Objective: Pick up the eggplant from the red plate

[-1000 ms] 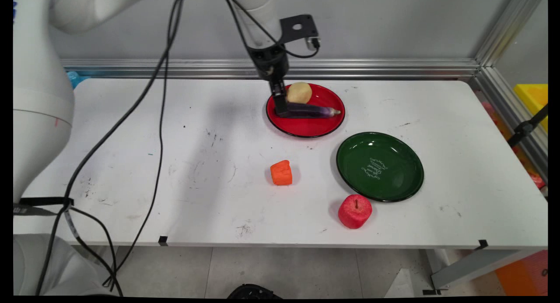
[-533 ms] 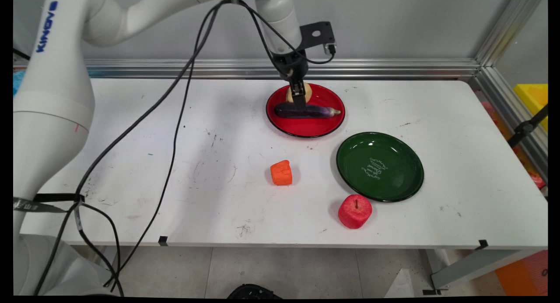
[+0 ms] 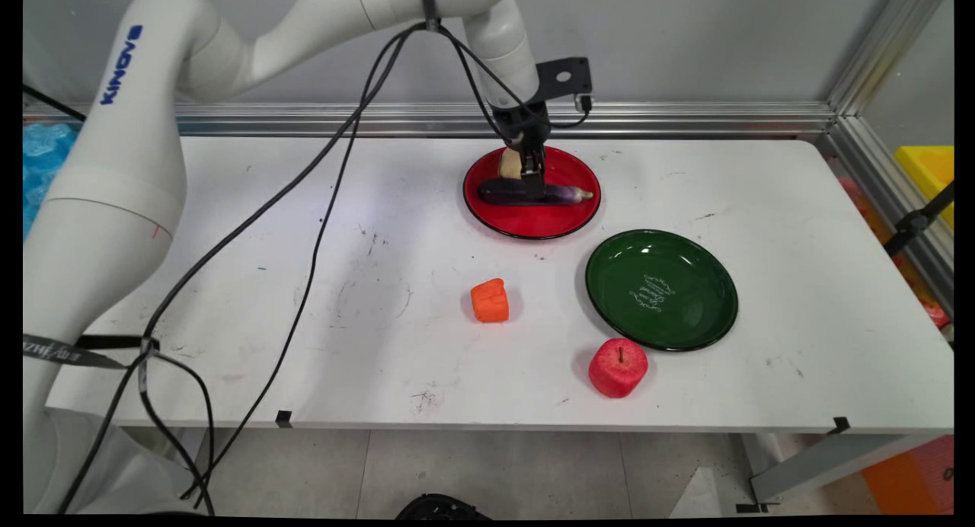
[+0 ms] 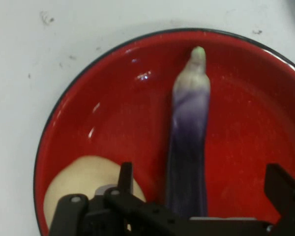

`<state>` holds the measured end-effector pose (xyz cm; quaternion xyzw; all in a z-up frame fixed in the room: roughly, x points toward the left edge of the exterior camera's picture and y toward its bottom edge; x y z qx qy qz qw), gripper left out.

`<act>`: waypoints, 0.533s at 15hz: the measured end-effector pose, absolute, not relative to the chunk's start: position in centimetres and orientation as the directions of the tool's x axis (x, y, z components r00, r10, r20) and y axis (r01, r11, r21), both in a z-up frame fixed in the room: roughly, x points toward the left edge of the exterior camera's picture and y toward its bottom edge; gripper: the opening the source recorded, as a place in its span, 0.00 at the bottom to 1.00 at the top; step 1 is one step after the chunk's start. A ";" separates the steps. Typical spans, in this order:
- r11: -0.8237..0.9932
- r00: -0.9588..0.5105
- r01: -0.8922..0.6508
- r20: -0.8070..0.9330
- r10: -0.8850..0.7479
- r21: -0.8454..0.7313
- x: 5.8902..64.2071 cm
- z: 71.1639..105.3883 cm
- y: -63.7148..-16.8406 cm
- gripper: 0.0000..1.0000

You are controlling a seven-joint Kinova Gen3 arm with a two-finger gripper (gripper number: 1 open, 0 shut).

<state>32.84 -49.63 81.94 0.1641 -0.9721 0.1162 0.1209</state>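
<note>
A purple eggplant (image 3: 567, 195) (image 4: 189, 142) lies across a red plate (image 3: 533, 222) (image 4: 113, 113), with a pale potato (image 3: 508, 161) (image 4: 81, 184) just behind it on the same plate. My gripper (image 3: 533, 189) (image 4: 204, 196) points down over the eggplant's middle. It is open, with one finger (image 4: 125, 177) beside the potato and the other finger (image 4: 282, 187) on the eggplant's far side. The eggplant runs between them with a gap on both sides. In the main view the gripper hides part of the potato and the eggplant's middle.
An empty green plate (image 3: 661, 290) sits to the right front of the red one. An orange block (image 3: 489, 300) lies mid-table and a red apple (image 3: 618, 367) near the front edge. Black cables (image 3: 305, 230) hang over the table's left half.
The gripper has moved right along the eggplant, from its left end to its middle, and now covers part of the potato. The things on the table have not moved.
</note>
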 end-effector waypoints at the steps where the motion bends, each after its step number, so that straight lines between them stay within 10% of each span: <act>1: 0.922 -0.919 -0.338 0.278 -0.281 -0.186 32.8 81.5 -50.0 1.00; 8: 0.940 -0.929 -0.289 0.290 -0.230 -0.181 32.7 79.1 -51.6 1.00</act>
